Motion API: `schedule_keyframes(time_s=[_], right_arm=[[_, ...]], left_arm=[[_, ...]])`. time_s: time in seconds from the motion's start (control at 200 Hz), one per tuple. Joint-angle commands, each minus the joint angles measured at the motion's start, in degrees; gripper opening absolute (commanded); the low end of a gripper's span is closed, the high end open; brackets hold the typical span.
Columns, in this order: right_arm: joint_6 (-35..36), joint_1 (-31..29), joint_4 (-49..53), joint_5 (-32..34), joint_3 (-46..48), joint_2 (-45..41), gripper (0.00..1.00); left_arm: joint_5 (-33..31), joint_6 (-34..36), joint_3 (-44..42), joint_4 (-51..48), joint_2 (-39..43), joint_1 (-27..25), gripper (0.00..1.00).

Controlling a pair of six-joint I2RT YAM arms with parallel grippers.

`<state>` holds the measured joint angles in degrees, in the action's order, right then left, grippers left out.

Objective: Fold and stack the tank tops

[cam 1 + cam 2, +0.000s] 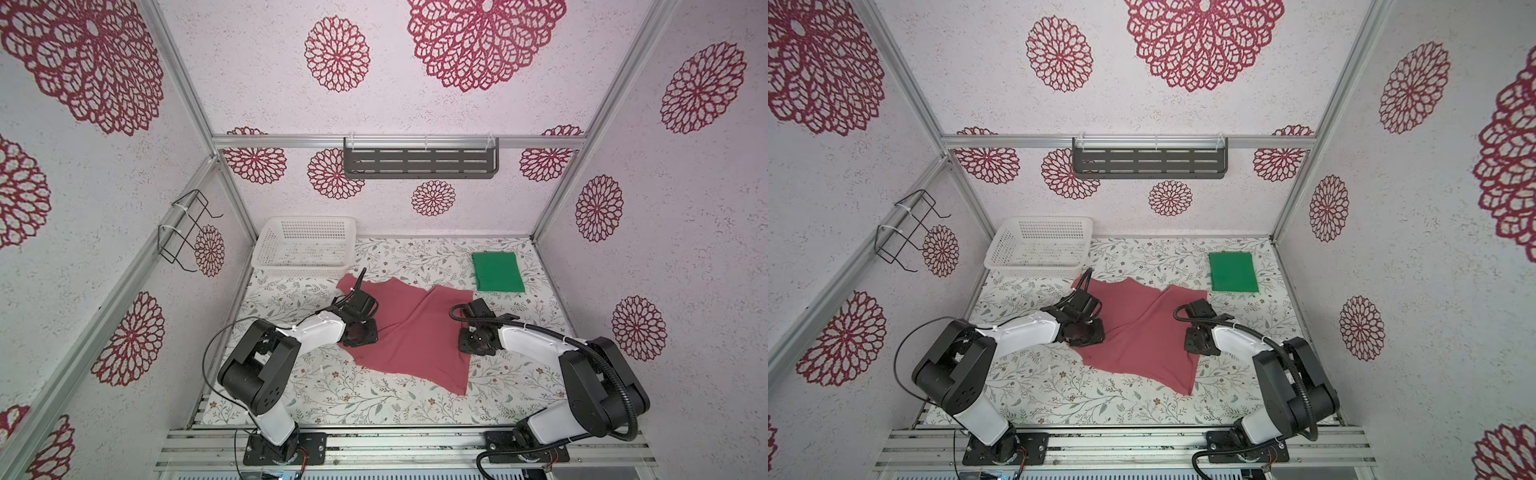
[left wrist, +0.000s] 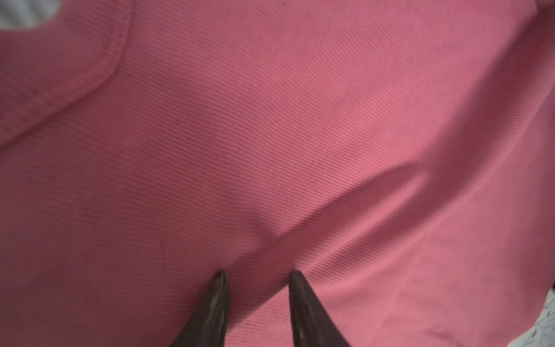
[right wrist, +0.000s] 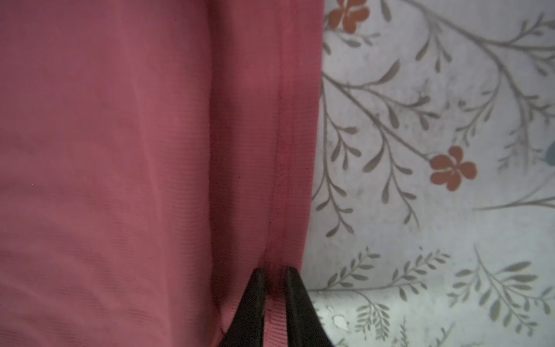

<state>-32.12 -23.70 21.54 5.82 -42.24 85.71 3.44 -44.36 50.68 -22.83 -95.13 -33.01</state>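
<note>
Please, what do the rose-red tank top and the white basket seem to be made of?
Rose-red tank top: a soft, matte, finely ribbed knit, probably cotton or a blend. The left wrist view shows thin parallel ribs and a stitched hem.
Basket: rigid white plastic, apparently moulded. Its walls keep their shape and carry regular rows of small holes.

Two grippers are counted, the left gripper (image 2: 258, 273) and the right gripper (image 3: 273, 270). Two tank tops are counted: the rose-red tank top (image 1: 409, 328) under both, the green tank top (image 1: 497, 272) beyond the right. One basket (image 1: 309, 219) is counted.
</note>
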Motion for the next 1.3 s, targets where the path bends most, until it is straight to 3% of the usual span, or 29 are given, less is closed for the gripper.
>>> schedule_keyframes(time_s=[0.0,0.16,0.275,0.505,0.696,0.771,0.851,0.951,1.146,1.296], right_arm=[[2.96,3.66,-1.15,1.81,0.08,1.72,0.16],[7.03,6.89,3.11,3.55,-4.17,0.27,0.16],[8.21,6.87,7.57,2.32,-7.17,-2.66,0.23],[6.85,3.52,9.2,-1.24,-7.34,-5.39,0.31],[6.3,0.43,9.25,-1.08,-7.67,-4.72,0.32],[5.86,-0.01,8.45,-1.29,-7.17,-5.07,0.32],[5.43,-0.45,7.96,-1.68,-6.86,-5.42,0.32],[4.92,-0.95,6.26,-2.78,-6.05,-5.4,0.32],[4.82,-1.17,3.7,-3.44,-5.42,-3.91,0.32],[5.12,-1.22,3.0,-3.64,-5.15,-2.95,0.32]], left_arm=[[0.39,-2.31,-1.1,-5.32,4.16,-2.34,0.39],[-0.29,0.95,4.68,-10.48,10.99,-3.16,0.64],[-1.18,1.28,3.72,-14.67,17.69,-0.33,0.68],[1.46,-5.91,-14.98,-6.3,28.92,9.95,0.5],[2.82,-6.14,-15.9,-1.06,22.86,10.43,0.45],[2.67,-7.01,-16.08,1.41,19.66,10.26,0.33],[-2.85,-5.55,-12.67,-2.87,18.12,8.28,0.13],[-7.19,-3.17,-6.77,-8.61,17.72,6.24,0.0],[-15.37,1.6,7.39,-21.39,12.85,0.0,0.0],[-19.38,6.06,20.33,-27.88,0.27,-8.12,0.0]])
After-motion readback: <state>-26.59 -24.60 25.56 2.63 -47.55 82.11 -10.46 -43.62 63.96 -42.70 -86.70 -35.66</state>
